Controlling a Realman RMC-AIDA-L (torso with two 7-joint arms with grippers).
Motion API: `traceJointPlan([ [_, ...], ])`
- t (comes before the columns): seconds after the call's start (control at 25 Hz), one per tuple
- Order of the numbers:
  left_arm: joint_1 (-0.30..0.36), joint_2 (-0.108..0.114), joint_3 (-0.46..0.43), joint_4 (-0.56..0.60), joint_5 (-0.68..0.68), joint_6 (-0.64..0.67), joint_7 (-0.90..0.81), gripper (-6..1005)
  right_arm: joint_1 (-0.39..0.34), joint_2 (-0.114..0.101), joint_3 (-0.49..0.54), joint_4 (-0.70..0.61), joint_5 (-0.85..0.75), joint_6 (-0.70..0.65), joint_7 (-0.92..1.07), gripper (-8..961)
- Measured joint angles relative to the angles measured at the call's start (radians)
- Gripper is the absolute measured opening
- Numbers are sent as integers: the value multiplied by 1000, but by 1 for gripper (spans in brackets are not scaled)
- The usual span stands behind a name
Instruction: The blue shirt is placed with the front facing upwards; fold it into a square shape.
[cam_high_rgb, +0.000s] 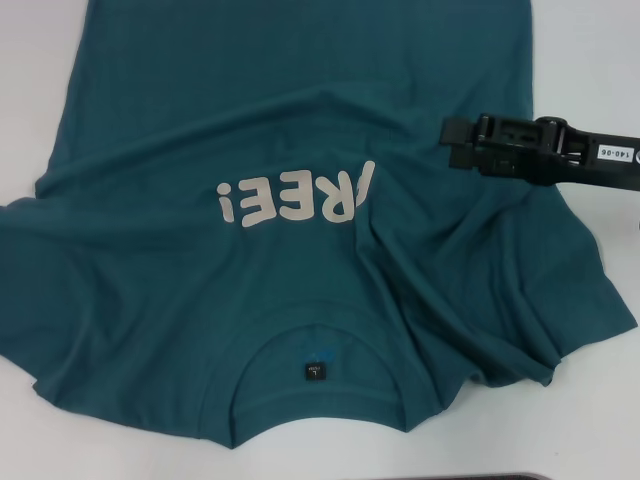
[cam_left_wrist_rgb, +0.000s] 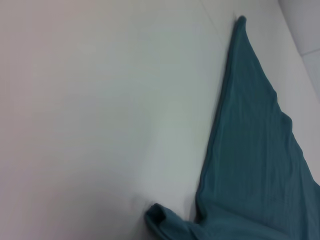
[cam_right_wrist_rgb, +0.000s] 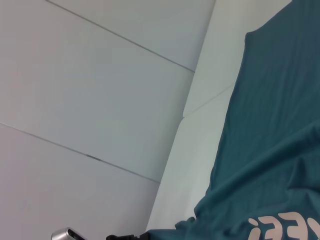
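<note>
The blue shirt lies front up on the white table, with its collar and small dark neck label at the near edge. Its off-white letters read upside down, and a raised fold on the right hides the first letter. My right gripper reaches in from the right, just above the shirt's wrinkled right side. It is open with nothing between the fingers. The left wrist view shows a shirt edge and a curled corner. The right wrist view shows the shirt and part of the lettering. My left gripper shows at the bottom left of that view.
The white table shows bare on both sides of the shirt and in front of the collar. The shirt's far end runs out of the head view. A white panelled wall rises beyond the table.
</note>
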Motion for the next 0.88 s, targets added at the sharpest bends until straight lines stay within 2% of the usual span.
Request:
traceJointPlan([
  [0.24,2,-2,-11,-10,0,17,-4,8,0,-1,1,0,0,-6,0,884],
  [0.32,-9,-2,-7,-3,-3,78,3,8,0,-1,1,0,0,-6,0,884],
  [0.36,-22,-9,-7,-5,-7,133,3,9,0,-1,1,0,0,-6,0,884],
  [0.4,-22,-9,-7,-5,-7,133,3,9,0,-1,1,0,0,-6,0,884],
  [0.52,-49,-29,-9,-9,-8,187,0,10,0,-2,1,1,0,-6,0,884],
  [0.76,-103,-65,23,-1,12,198,-7,12,-1,-2,1,2,0,-6,0,884],
  [0.88,-112,-75,24,-1,13,199,-7,13,-2,-2,1,3,0,-6,0,885],
])
